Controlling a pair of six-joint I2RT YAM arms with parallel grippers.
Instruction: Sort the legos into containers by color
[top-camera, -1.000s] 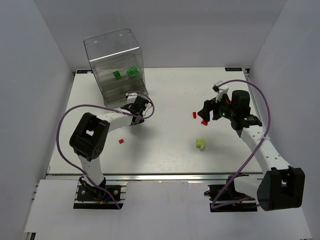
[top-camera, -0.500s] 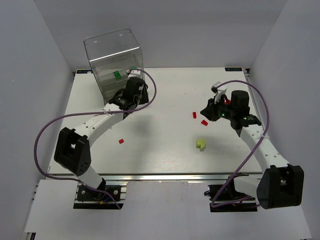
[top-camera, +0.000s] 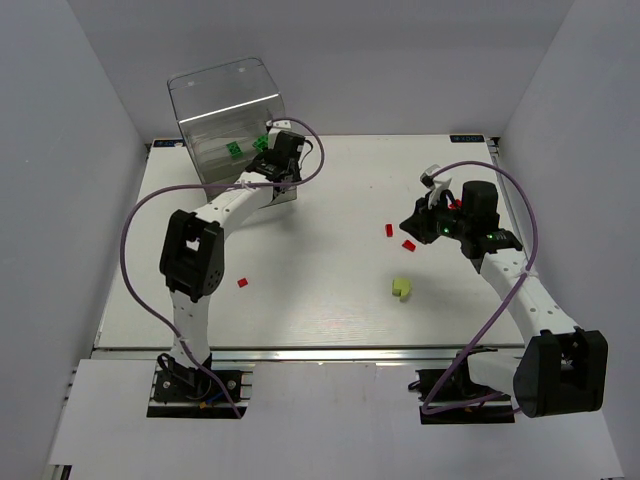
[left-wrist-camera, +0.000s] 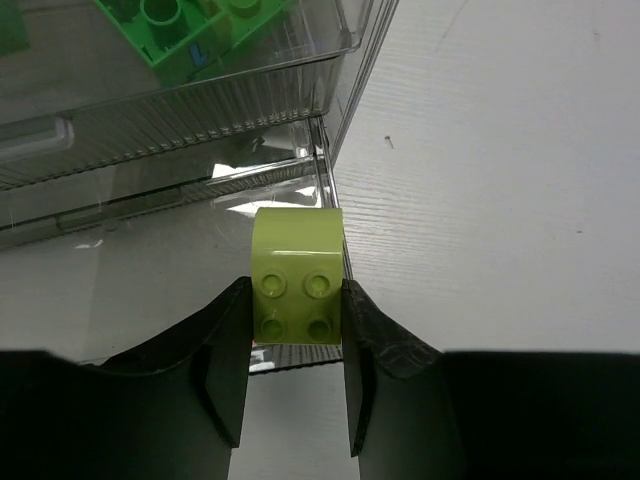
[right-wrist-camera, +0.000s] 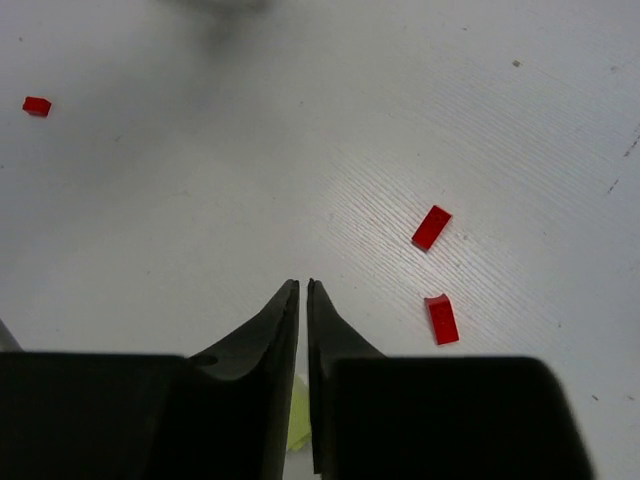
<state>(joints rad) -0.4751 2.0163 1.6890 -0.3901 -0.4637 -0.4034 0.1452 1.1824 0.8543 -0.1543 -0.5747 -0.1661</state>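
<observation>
Two bright green bricks (top-camera: 232, 149) are sitting inside the clear cabinet (top-camera: 225, 110), which is standing at the far left corner of the desk (top-camera: 330, 310). In the left wrist view one of them is showing through the wall of an upper drawer (left-wrist-camera: 250, 70).

Just right of the cabinet's front, the left arm is reaching far forward. The left fingers (left-wrist-camera: 232, 340) are pinching a pale yellow-green brick (left-wrist-camera: 297, 262), one finger on each side, its four studs facing the camera. That brick is hanging at the front right corner of a lower tier (left-wrist-camera: 170, 200); whether it is touching the plastic I cannot tell.

Nearer the arm bases, a lone red brick (top-camera: 242, 283) is lying on the desk left of centre.

Right of centre, two more red bricks (top-camera: 389, 230) are lying near one another but apart. A second pale yellow-green brick (top-camera: 402, 288) is lying on the near side of them.

The right fingers (right-wrist-camera: 283, 320) are hovering over the desk just right of that red pair. They are pressed almost together, with only a thin slit between them and nothing in it. In the right wrist view the red pair is lying to the right of the tips, and an edge of the second pale yellow-green brick is peeking out beneath the fingers.
</observation>
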